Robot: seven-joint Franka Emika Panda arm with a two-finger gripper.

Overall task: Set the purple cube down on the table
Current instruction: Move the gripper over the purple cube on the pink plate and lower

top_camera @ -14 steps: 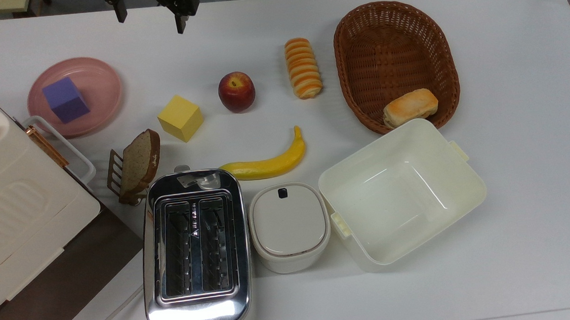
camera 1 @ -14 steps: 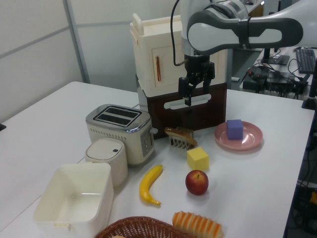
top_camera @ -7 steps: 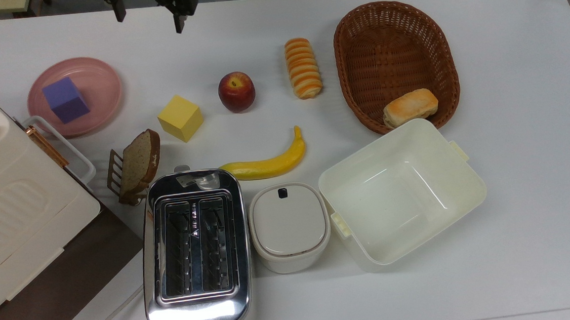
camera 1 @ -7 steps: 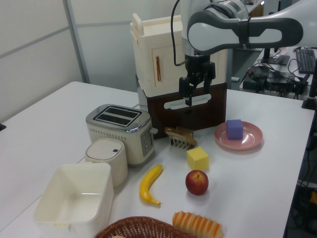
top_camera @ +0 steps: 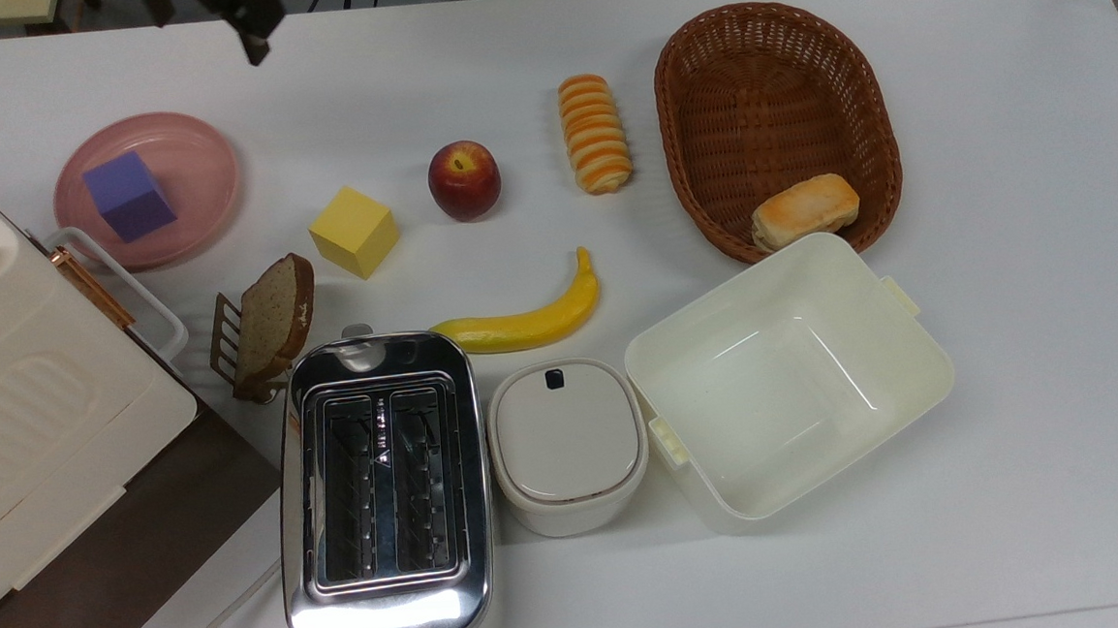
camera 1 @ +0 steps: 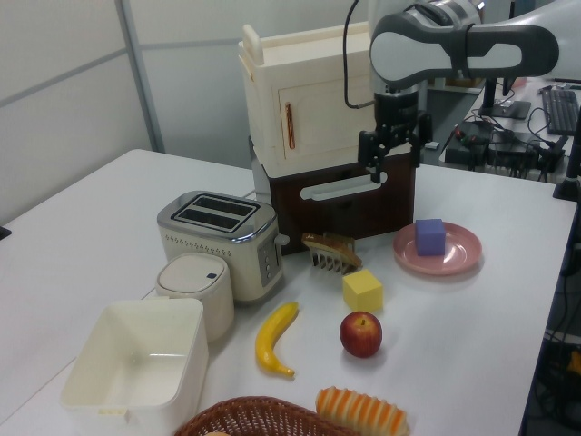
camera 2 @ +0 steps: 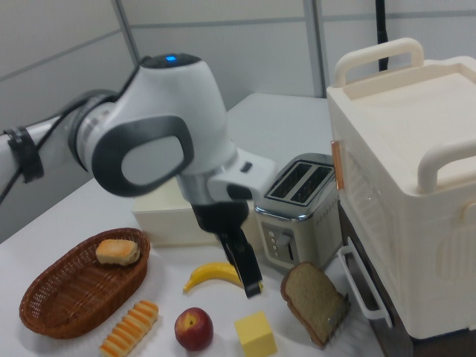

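Note:
The purple cube (top_camera: 129, 196) (camera 1: 429, 236) rests on the round pink plate (top_camera: 205, 166) (camera 1: 461, 258), which stands on the white table (top_camera: 1000, 229) (camera 1: 91, 209) near the top view's left. My gripper (top_camera: 206, 25) (camera 1: 394, 165) (camera 2: 251, 282) hangs open and empty, well above the table. In the left view it is up and to the left of the plate, in front of the cream cabinet. In the top view it sits at the upper edge, just right of the plate's far side. It touches nothing.
A yellow cube (top_camera: 353, 231), an apple (top_camera: 464, 180), a banana (top_camera: 530, 321) and a bread slice in a rack (top_camera: 273, 317) lie near the plate. A toaster (top_camera: 383, 490), lidded pot (top_camera: 567, 445), white tub (top_camera: 786, 378), basket (top_camera: 776, 126) and cream cabinet (top_camera: 21, 405) stand around.
The gripper has moved toward the top view's left, the left view's right, closer to the plate. It stays open. The cube and other things have not moved.

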